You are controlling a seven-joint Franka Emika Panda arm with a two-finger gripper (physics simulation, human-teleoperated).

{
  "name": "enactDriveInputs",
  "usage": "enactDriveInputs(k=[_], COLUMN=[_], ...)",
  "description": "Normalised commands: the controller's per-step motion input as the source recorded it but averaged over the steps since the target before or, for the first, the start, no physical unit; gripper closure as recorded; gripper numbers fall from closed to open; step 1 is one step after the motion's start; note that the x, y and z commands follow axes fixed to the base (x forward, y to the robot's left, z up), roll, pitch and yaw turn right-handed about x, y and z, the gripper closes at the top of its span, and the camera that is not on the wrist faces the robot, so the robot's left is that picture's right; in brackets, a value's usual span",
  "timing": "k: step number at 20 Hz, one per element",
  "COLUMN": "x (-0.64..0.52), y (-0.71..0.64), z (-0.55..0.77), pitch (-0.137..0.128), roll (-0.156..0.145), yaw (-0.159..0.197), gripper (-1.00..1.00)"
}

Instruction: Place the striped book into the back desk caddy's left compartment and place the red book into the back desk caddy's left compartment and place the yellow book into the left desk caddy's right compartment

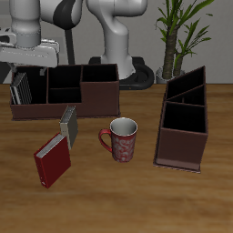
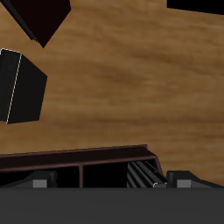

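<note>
The striped book [image 1: 20,87] stands in the end compartment of the back desk caddy [image 1: 91,103]. It also shows in the wrist view [image 2: 140,175] inside the caddy [image 2: 79,162]. My gripper [image 1: 45,55] hangs open and empty above that caddy, its fingertips [image 2: 179,179] spread wide around nothing. The red book [image 1: 52,162] stands upright on the table in front of the yellow book. The yellow book [image 1: 68,126], a grey face with a yellowish edge, stands just in front of the back caddy. The left desk caddy [image 1: 187,146] stands apart with empty compartments.
A patterned red mug [image 1: 121,138] stands between the books and the left desk caddy. A potted plant [image 1: 173,36] is behind that caddy. A dark block with a pale edge [image 2: 22,87] shows on the table in the wrist view.
</note>
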Motion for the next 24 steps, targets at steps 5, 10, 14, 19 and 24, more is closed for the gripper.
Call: enactDriveInputs(k=[5, 10, 14, 19, 24], x=[0.44, 0.49, 0.41, 0.45, 0.43], y=[0.14, 0.11, 0.21, 0.37, 0.49], z=[0.22, 0.18, 0.2, 0.23, 0.2], pitch=[-0.014, -0.002, -0.008, 0.036, 0.115], roll=[-0.074, -0.055, -0.049, 0.117, 0.265], yaw=[0.03, 0.05, 0.045, 0.033, 0.073], gripper=[-1.0, -1.0, -1.0, -1.0, -1.0])
